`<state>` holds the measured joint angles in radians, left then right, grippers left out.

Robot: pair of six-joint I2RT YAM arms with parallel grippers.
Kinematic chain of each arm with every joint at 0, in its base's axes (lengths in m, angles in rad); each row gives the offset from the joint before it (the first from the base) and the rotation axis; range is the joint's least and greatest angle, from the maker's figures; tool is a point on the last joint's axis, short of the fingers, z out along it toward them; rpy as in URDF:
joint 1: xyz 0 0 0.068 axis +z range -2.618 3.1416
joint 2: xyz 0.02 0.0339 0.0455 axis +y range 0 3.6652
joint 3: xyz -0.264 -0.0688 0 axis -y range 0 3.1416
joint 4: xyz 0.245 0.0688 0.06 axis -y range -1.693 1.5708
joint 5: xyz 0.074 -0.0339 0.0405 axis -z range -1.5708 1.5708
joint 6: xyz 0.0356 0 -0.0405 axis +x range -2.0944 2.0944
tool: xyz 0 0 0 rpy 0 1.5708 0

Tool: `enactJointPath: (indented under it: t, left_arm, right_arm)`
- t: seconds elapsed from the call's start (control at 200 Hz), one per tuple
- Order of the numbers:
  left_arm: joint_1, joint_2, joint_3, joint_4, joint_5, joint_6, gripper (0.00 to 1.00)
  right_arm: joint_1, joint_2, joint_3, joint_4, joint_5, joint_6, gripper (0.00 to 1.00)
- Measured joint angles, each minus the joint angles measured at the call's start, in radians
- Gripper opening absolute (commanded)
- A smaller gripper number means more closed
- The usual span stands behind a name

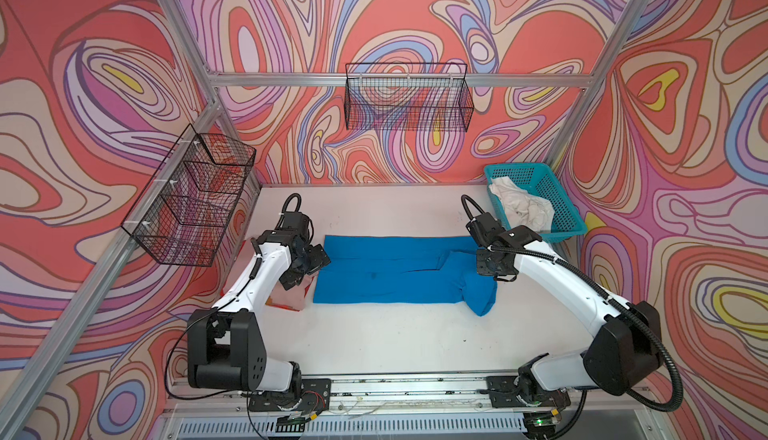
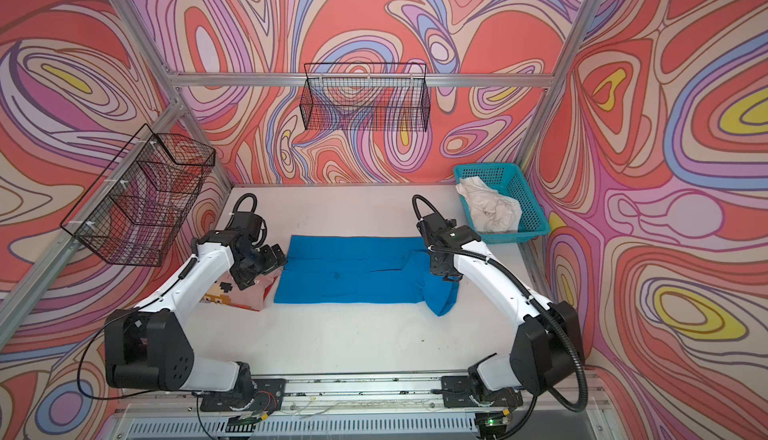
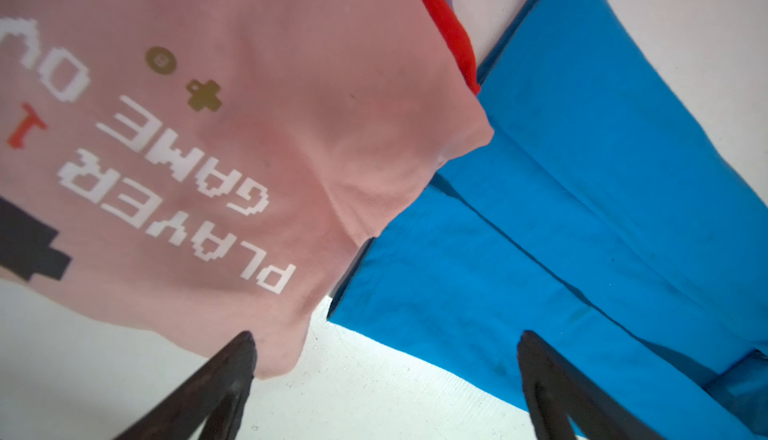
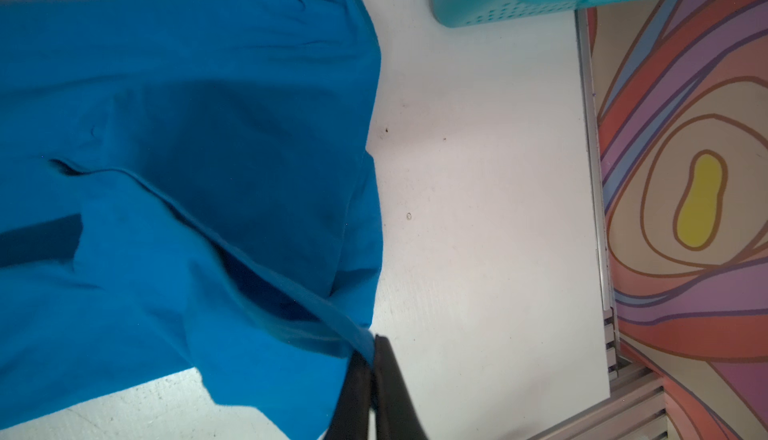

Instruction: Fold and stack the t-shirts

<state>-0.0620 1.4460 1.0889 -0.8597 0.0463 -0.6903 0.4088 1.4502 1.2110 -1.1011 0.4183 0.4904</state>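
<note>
blue t-shirt [image 1: 386, 269]: flat mid-frame in both top views, folded lengthwise | right gripper [image 4: 374, 348]: pressed together, pinching its right-end edge | left gripper [image 3: 386, 337]: spread, holding nothing, over where the pink t-shirt [image 3: 249, 126] meets the blue one, centre-left; the pink one apparently folded | off-white t-shirt [image 1: 523, 205]: crumpled in basket [image 1: 567, 209], centre-right

White shells and black joint housings cover left arm [image 1: 257, 272] and right arm [image 1: 552, 272]; black corrugated cable [image 1: 680, 384] lower right; left gripper [image 3: 386, 338] black, tapered.
</note>
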Motion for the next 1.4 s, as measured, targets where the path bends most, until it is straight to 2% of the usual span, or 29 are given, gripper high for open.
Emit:
enactJointPath:
  t: [0.31,0.636,1.402]
  left_arm:
    - [-0.072,0.031,-0.003,0.000,0.015,0.006,1.00]
    - [-0.103,0.042,-0.037,0.015,0.028,-0.018,1.00]
    - [-0.149,0.085,-0.114,0.074,0.040,-0.089,1.00]
  right_arm:
    - [-0.001,0.212,0.210,0.011,0.057,-0.026,0.00]
    - [-0.006,0.412,0.292,0.027,0.143,-0.060,0.00]
    - [-0.057,0.595,0.313,0.134,0.145,-0.116,0.00]
